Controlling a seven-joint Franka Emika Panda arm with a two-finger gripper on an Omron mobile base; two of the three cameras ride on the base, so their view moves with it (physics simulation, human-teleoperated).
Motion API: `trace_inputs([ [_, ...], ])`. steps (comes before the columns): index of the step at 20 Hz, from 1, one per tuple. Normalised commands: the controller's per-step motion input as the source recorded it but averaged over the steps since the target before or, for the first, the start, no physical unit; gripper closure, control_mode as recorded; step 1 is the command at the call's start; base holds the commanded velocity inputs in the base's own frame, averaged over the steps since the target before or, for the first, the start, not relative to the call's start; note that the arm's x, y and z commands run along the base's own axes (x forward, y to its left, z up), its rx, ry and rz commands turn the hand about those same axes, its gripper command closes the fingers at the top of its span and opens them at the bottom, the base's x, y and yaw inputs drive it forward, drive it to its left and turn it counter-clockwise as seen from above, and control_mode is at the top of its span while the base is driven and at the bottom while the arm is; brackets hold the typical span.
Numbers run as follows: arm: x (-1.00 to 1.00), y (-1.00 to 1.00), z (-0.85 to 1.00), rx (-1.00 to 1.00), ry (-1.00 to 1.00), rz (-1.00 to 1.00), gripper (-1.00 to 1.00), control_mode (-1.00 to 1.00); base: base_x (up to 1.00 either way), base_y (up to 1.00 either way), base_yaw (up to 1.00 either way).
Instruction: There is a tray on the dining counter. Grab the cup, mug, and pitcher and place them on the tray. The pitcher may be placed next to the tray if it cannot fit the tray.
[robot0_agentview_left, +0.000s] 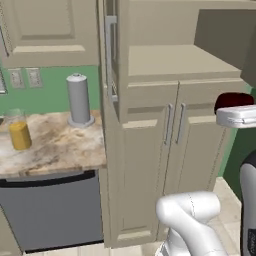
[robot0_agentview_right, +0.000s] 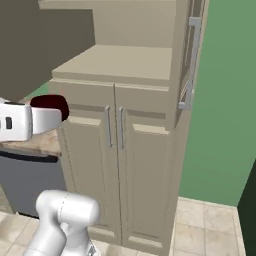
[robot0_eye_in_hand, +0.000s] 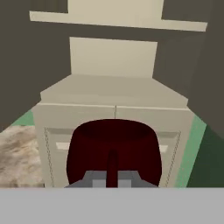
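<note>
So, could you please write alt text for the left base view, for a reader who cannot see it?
A dark red mug sits in the shut gripper at the right edge, in front of beige cabinet doors. On the marbled counter to the left stand a yellow-orange pitcher and a grey canister, above a grey appliance front.

mug (robot0_agentview_left: 234, 100) half hidden by hand | fingertips visible (hand view)

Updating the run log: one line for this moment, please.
hand: shut on mug | mug: carried, facing beige cabinet | pitcher: on wall counter | tray: unseen
</note>
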Motion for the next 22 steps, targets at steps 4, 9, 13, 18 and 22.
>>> trace_inputs([
  [4,0.0,0.0,0.0,0.0,0.0,0.0,1.0,1.0,-1.0,-0.46,0.3],
  [9,0.0,0.0,0.0,0.0,0.0,0.0,1.0,1.0,-0.7,-0.38,0.66],
  [13,0.0,0.0,0.0,0.0,0.0,0.0,1.0,1.0,-0.51,-0.2,0.9],
  [18,0.0,0.0,0.0,0.0,0.0,0.0,1.0,1.0,-0.48,-0.08,0.91],
  [22,0.0,0.0,0.0,0.0,0.0,0.0,1.0,1.0,-0.6,-0.05,0.92],
])
